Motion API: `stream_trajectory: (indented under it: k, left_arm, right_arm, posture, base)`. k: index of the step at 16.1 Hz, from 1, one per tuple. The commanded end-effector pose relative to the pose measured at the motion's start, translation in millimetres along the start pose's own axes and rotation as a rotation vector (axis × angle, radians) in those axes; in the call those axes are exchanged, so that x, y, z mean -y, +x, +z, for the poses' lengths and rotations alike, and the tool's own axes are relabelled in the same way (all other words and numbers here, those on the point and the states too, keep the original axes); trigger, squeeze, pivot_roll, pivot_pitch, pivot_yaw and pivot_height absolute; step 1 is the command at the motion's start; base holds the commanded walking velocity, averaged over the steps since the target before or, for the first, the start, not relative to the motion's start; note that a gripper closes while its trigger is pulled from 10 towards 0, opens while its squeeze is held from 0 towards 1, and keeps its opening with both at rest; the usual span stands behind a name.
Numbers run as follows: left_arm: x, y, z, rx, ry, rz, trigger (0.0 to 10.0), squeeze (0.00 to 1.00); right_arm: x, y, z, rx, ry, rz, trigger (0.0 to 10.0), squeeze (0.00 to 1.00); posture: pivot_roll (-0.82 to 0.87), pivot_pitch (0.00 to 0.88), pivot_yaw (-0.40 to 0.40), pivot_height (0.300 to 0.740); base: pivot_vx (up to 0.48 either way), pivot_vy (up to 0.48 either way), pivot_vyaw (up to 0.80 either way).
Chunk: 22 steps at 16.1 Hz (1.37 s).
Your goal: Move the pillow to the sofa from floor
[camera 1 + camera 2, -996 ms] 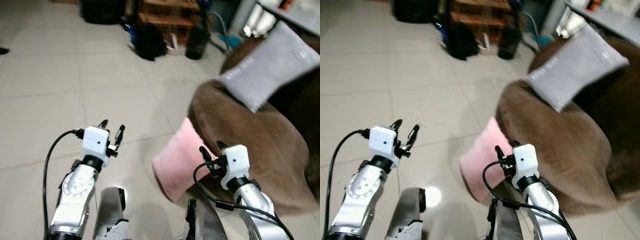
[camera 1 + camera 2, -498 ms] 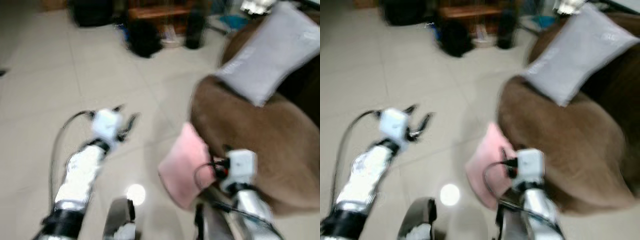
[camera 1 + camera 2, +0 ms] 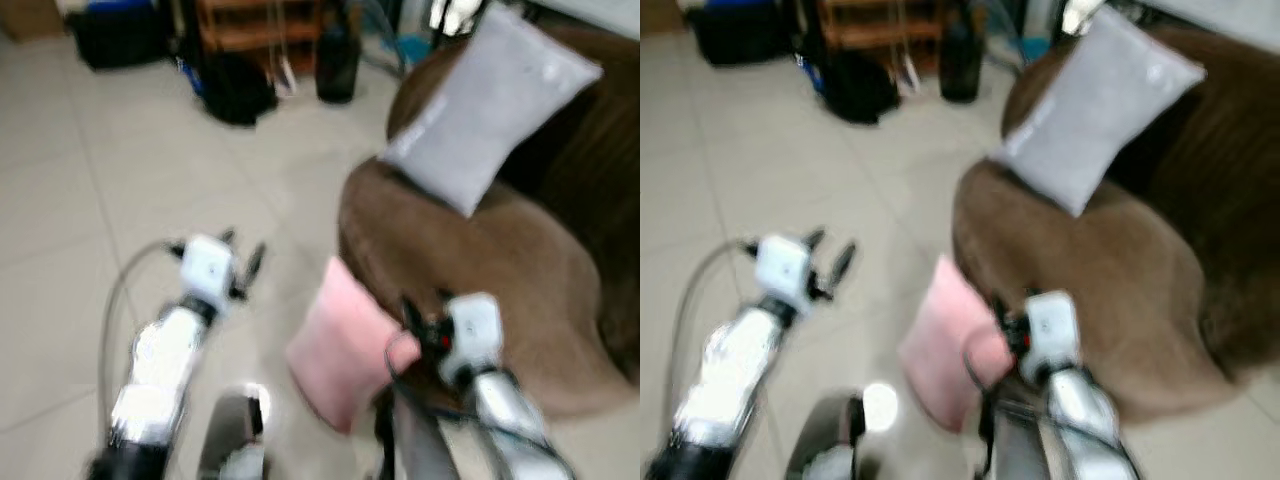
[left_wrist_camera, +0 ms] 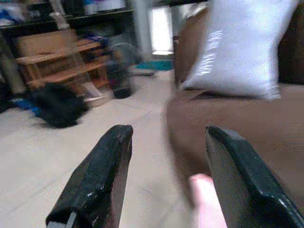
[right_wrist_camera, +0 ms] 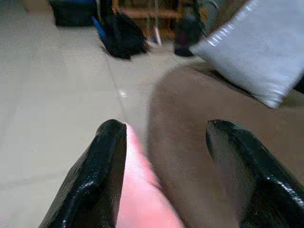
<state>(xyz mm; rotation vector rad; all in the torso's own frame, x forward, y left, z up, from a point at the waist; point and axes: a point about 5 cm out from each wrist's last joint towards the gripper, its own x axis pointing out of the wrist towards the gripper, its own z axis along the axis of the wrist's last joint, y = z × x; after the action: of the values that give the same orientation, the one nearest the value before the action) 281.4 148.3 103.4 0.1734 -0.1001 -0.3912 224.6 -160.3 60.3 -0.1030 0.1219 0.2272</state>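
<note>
Pale tiled floor (image 3: 90, 200), pink pillow (image 3: 340, 345) against brown sofa (image 3: 470, 270), both pincers wide open, empty

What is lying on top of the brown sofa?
A grey rectangular pillow lies tilted on the brown sofa, towards its back. The pink pillow is not on it; it stands on the tiled floor, leaning against the sofa's front. The seat beneath the grey pillow is hidden.

both head views are smeared with blur — the soft pink pillow (image 3: 345, 345) has its right edge hidden behind the right gripper (image 3: 425, 312). the brown plush sofa (image 3: 500, 270) runs off the right edge — clutter by the wooden shelf (image 3: 262, 25) is too blurred to name.
</note>
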Motion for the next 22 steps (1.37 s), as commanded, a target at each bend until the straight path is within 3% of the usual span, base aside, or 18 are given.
stream_trajectory:
  k: [1, 8, 11, 13, 14, 17, 18, 19, 22]
  left_arm:
    - [-9.8, -6.4, 2, 0.007, 0.028, 0.03, 10.0, 0.0]
    - [-12.5, -16.7, -1, -0.013, 0.021, 0.067, 10.0, 0.0]
    - [-12.4, -15.6, -6, -0.045, 0.047, 0.039, 10.0, 0.0]
    - [-15.2, -17.0, -12, -0.072, 0.071, 0.036, 10.0, 0.0]
    - [-18.7, -19.8, -11, -0.075, 0.078, 0.025, 10.0, 0.0]
    - [-24.2, -23.9, -6, -0.069, 0.093, 0.008, 10.0, 0.0]
    - [-28.5, -24.4, -2, -0.065, 0.102, -0.013, 10.0, 0.0]
    - [-34.6, -26.2, 7, -0.052, 0.115, -0.041, 10.0, 0.0]
    - [-38.5, -29.3, 17, -0.047, 0.113, -0.086, 10.0, 0.0]
  right_arm:
    - [-6.9, 4.1, 3, 0.006, 0.011, 0.038, 10.0, 0.0]
    - [-18.6, 16.7, 0, -0.016, 0.008, 0.152, 10.0, 0.0]
    - [-21.2, 26.7, -3, -0.028, -0.017, 0.157, 10.0, 0.0]
    - [-23.9, 36.4, -16, -0.091, 0.013, 0.128, 10.0, 0.0]
    - [-23.2, 42.5, -24, -0.133, 0.06, 0.077, 10.0, 0.95]
    - [-21.8, 49.7, -31, -0.171, 0.135, 0.003, 10.0, 1.0]
    - [-19.1, 56.0, -35, -0.198, 0.214, -0.064, 10.0, 1.0]
    - [-16.4, 63.9, -40, -0.224, 0.359, -0.165, 10.0, 1.0]
    - [-13.0, 71.8, -44, -0.256, 0.492, -0.272, 10.0, 1.0]
  posture:
    - [0.1, 0.074, -0.048, 0.585]
    - [0.12, 0.079, -0.086, 0.53]
    - [0.12, 0.111, -0.086, 0.515]
    - [0.12, 0.142, -0.08, 0.515]
    - [0.13, 0.178, -0.079, 0.515]
    - [0.16, 0.224, -0.081, 0.515]
    - [0.17, 0.242, -0.079, 0.515]
    - [0.2, 0.276, -0.068, 0.515]
    - [0.24, 0.313, -0.028, 0.515]
  base:
    - [0.277, 0.0, 0.0]
    - [0.117, 0.0, 0.0]
    - [0.0, 0.0, 0.0]
    - [0.0, 0.0, 0.0]
    - [0.0, 0.0, 0.0]
    - [0.0, 0.0, 0.0]
    - [0.0, 0.0, 0.0]
    - [0.0, 0.0, 0.0]
    - [0.0, 0.0, 0.0]
